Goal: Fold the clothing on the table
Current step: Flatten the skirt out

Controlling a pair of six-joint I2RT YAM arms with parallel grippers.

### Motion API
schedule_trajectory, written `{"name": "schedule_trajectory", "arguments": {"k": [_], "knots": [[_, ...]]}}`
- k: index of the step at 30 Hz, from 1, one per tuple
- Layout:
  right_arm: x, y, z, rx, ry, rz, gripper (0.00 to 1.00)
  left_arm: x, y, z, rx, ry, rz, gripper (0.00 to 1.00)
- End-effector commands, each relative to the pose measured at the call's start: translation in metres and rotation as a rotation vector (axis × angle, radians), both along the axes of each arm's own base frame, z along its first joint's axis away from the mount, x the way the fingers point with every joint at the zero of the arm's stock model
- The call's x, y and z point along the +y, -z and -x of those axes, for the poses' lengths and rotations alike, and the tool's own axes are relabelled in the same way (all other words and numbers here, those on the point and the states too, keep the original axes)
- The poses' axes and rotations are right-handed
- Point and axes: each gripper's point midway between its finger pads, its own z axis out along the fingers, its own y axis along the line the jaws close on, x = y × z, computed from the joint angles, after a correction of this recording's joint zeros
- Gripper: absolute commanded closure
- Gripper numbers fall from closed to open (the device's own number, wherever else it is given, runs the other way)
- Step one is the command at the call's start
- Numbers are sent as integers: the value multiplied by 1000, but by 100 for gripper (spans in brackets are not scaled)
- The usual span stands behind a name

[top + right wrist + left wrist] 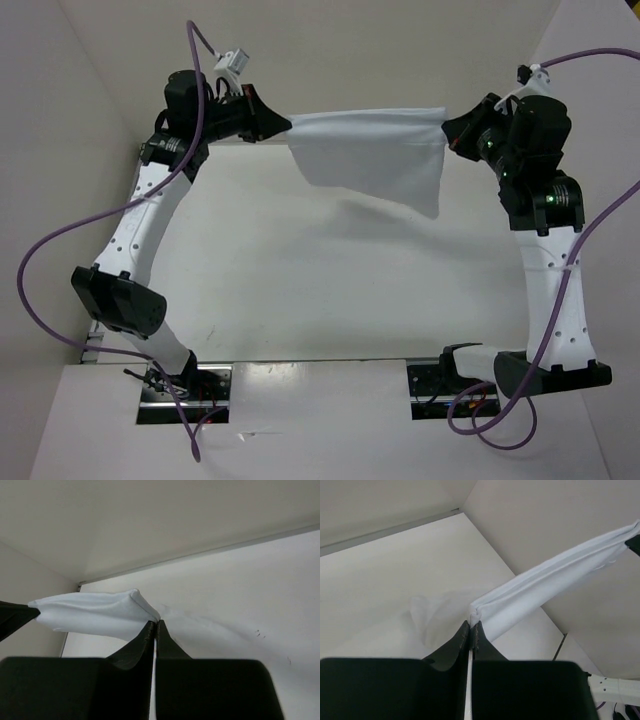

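The clothing (372, 155), a thin white garment, hangs stretched in the air above the far part of the table (330, 290). My left gripper (285, 126) is shut on its left top corner and my right gripper (447, 131) is shut on its right top corner. The top edge runs taut between them and the cloth droops lower on the right side. From the left wrist the clothing (545, 587) leads away from the left gripper (472, 625) as a tight band. From the right wrist the clothing (95, 612) bunches just left of the right gripper (155, 624).
White walls (60, 150) close in the table on the left, back and right. A metal rail (320, 362) runs along the near edge by both arm bases. Purple cables (40, 270) loop beside each arm.
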Motion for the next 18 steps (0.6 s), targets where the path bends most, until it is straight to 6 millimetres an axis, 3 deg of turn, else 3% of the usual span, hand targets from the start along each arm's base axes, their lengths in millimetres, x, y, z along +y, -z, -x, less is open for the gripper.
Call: {"name": "schedule_trajectory", "arguments": {"k": [1,3,6,11,13,14,18], "knots": [[-2,11,-6,1,-14,46,100,9,17,0,7,-4,-58,100],[6,6,2,-22,-70,46,100,2,2,21,-70,91,-32,100],[-9,14,-4,17,27,41,100,15,2,10,-52,-29,-60,100],[10,30,0,65,-82,29,100,17,-5,16,-61,-7,-63,100],[17,32,9,74,-127,21,100,14,-7,26,-58,28,-49,100],[21,36,10,80,-155,27,100,14,-19,35,-80,34,-33,100],[42,30,42,82,-302,5,100,10,-34,70,-95,130,-7,100]]}}
